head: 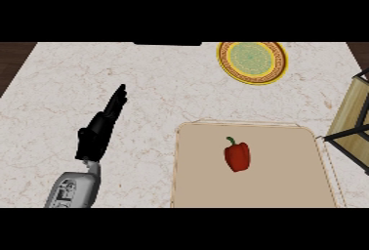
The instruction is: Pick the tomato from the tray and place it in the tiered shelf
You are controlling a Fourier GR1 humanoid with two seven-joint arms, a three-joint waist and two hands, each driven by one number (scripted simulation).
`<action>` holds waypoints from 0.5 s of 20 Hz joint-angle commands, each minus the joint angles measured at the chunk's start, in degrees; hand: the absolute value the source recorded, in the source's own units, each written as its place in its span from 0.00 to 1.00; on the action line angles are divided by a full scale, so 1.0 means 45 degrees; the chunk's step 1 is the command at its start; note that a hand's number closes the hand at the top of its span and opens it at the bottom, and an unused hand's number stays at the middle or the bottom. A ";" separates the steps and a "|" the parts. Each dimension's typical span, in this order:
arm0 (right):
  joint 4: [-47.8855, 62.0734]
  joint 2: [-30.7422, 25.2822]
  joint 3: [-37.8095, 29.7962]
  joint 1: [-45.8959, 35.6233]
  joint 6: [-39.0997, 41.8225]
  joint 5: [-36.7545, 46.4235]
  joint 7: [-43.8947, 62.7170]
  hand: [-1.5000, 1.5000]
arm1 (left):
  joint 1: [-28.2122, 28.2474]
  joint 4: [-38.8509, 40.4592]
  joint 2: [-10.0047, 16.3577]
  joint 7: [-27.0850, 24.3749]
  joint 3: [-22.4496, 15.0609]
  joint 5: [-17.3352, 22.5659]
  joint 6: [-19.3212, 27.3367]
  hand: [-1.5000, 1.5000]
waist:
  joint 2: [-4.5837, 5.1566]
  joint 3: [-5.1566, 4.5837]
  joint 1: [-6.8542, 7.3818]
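The thing on the tray [288,180] is a red pepper [237,156], not a tomato. It lies near the tray's middle, its long axis running almost straight away from the robot, with the green stem at the far end. The left hand [97,134] rests over the bench [86,78], well to the pepper's left, with its fingers straight and holding nothing. The right hand is out of view. The shelf [353,112] stands at the right edge beyond the tray, so a reach from the right probably suits better.

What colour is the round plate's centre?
Round plate: pale green centre, yellow patterned rim; head view.
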 commanded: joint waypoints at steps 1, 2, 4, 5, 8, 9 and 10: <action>0.1051 -0.1214 -0.0844 -0.0543 0.0533 -0.0801 0.1746 0.00 | 0.0228 0.0154 -0.0346 -0.0233 -0.0189 -0.0238 0.0373 0.50 | 0.0072 0.0021 0.0045; 0.1086 -0.0998 -0.0830 -0.0270 0.0171 -0.0733 0.1436 0.00 | 0.0149 -0.0134 0.0048 -0.0204 -0.0062 -0.0087 0.0003 0.50 | 0.0102 0.0040 0.0163; 0.1269 -0.1779 -0.0827 -0.0528 0.0344 -0.0748 0.2705 0.00 | -0.0062 -0.0001 -0.0095 -0.0094 -0.0094 -0.0089 0.0075 0.50 | 0.0135 0.0038 0.0151; 0.1374 -0.1926 -0.0748 -0.0039 0.0583 -0.0646 0.2639 0.00 | -0.0025 0.0039 0.0051 -0.0119 0.0039 -0.0162 0.0154 0.50 | 0.0140 0.0059 0.0039; 0.1274 -0.1916 -0.0360 0.0423 0.0698 -0.0244 0.2811 0.00 | -0.0163 -0.0086 -0.0110 -0.0045 -0.0123 -0.0214 0.0204 0.50 | 0.0246 0.0108 0.0186; 0.1392 -0.2141 -0.0345 0.0713 0.1128 -0.0224 0.2924 0.00 | -0.0234 -0.0141 -0.0185 0.0185 -0.0006 -0.0049 0.0228 0.50 | 0.0197 0.0120 0.0019; 0.1309 -0.2046 -0.0205 0.1126 0.1337 -0.0068 0.2488 0.00 | 0.0043 0.0072 0.0105 -0.0206 0.0229 0.0109 0.0006 0.50 | 0.0265 0.0144 -0.0005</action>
